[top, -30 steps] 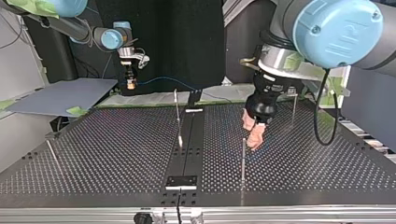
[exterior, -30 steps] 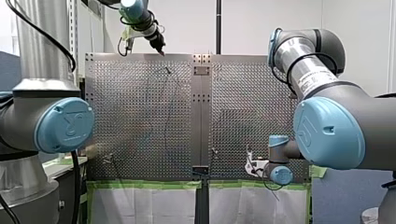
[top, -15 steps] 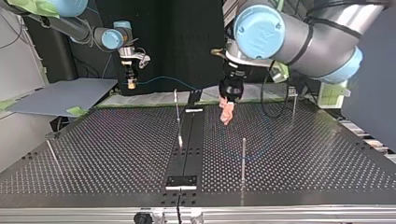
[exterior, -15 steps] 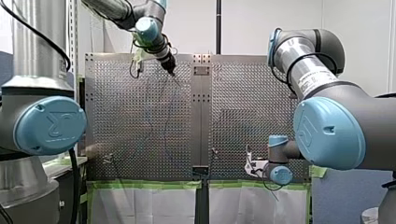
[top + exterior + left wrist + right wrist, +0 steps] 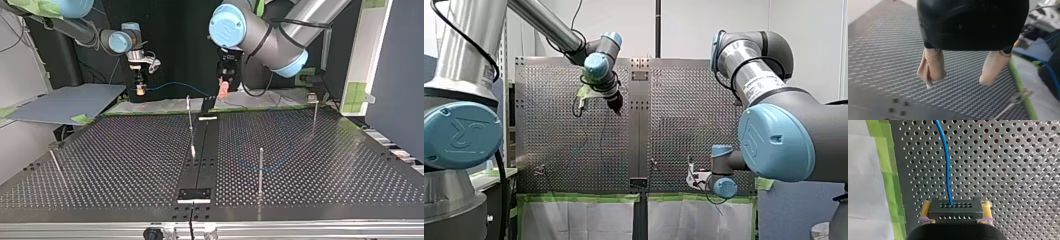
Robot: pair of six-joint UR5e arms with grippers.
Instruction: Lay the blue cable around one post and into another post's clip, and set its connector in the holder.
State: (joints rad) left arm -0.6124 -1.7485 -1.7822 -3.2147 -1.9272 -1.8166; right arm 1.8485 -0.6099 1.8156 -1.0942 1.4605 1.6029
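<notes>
The blue cable (image 5: 946,165) rises from a dark connector (image 5: 955,208), and my right gripper (image 5: 955,220) is shut on that connector with its yellow pads. In the top view my right gripper (image 5: 141,89) hangs behind the table's far left edge, and the cable (image 5: 175,84) runs from it toward the middle. A faint blue loop (image 5: 280,156) lies on the table by a thin post (image 5: 260,170). My left gripper (image 5: 223,90) hovers above the far middle, open; its beige fingers (image 5: 931,66) hold nothing. The holder plate (image 5: 194,194) sits at the near middle.
More thin posts stand in the top view: one at the middle (image 5: 189,115), one with a clip at the far right (image 5: 314,107), one leaning at the near left (image 5: 55,162). A grey board (image 5: 65,102) lies beyond the table's far left. Green tape (image 5: 889,170) edges the perforated plate.
My left arm has swung in the top view from low beside the near post, up and away to above the table's far middle. My right gripper has kept still with the connector.
</notes>
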